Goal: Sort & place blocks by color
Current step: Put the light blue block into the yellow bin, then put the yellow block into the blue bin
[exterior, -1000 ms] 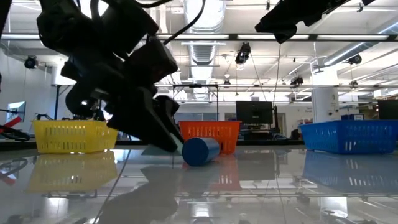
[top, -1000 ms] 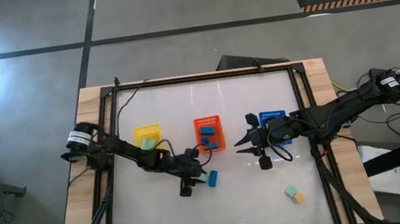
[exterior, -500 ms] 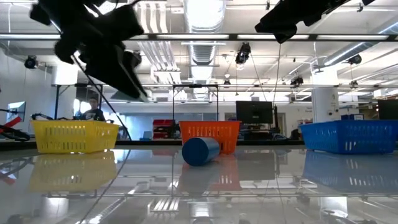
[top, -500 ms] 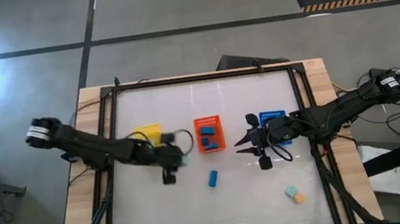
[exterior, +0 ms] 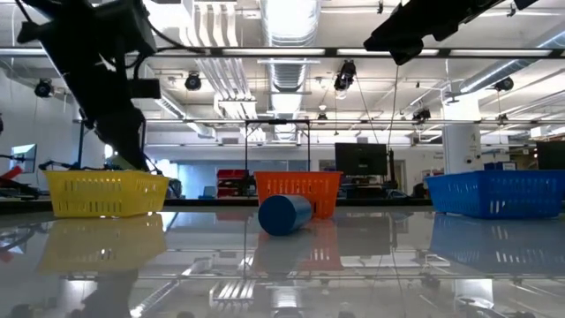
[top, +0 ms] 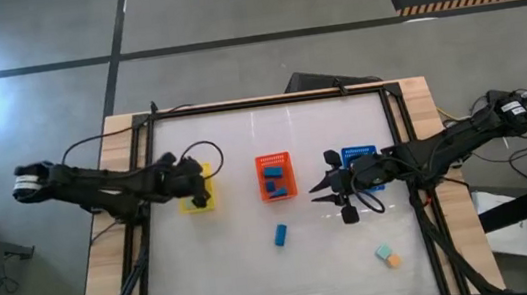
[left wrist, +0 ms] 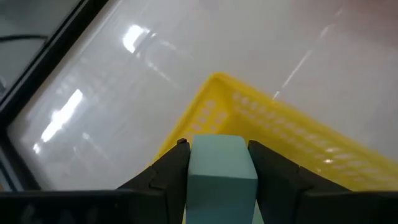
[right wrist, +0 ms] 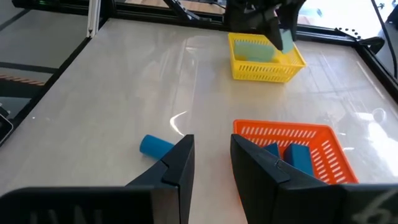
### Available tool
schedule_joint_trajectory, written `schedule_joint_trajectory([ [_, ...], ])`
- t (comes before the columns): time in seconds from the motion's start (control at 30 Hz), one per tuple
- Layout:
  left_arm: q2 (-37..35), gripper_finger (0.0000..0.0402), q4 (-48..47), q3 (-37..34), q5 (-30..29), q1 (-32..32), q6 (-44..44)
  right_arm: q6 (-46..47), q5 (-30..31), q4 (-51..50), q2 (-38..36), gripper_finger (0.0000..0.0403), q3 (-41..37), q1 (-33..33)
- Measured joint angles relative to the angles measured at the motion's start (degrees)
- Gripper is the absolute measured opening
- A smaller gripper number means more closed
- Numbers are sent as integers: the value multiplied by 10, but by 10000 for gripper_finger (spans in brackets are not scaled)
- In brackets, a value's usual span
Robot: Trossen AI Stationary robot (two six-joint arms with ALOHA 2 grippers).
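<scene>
Directly above the yellow basket hangs the left gripper, clenched on a pale teal block — the drop lies straight below, over the basket's back part. Right gripper waits near the blue basket, holding nothing.

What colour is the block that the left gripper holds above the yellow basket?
Pale teal; the block shows best in the left wrist view.

Open table was left in front of the three baskets, broken only by a blue block and two small blocks near the right front corner; the yellow basket was overhung by the left end effector.
</scene>
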Motion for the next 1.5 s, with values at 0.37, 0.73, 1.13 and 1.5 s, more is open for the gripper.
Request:
schedule_joint_trajectory([
  [0.37, 18, 135, 34, -15, 4, 35, -10, 8, 0, 1, 0, 93, -1, 0],
  [0.73, 17, 174, 34, -16, 5, 35, -9, 19, 0, 0, 0, 93, -1, 0],
  [1.13, 17, 187, 37, 33, 45, 28, 1, 127, 0, -3, 0, 93, -1, 0],
  [1.5, 17, 187, 86, 69, 45, 1, 48, 308, -45, -113, 0, 93, 2, 17],
])
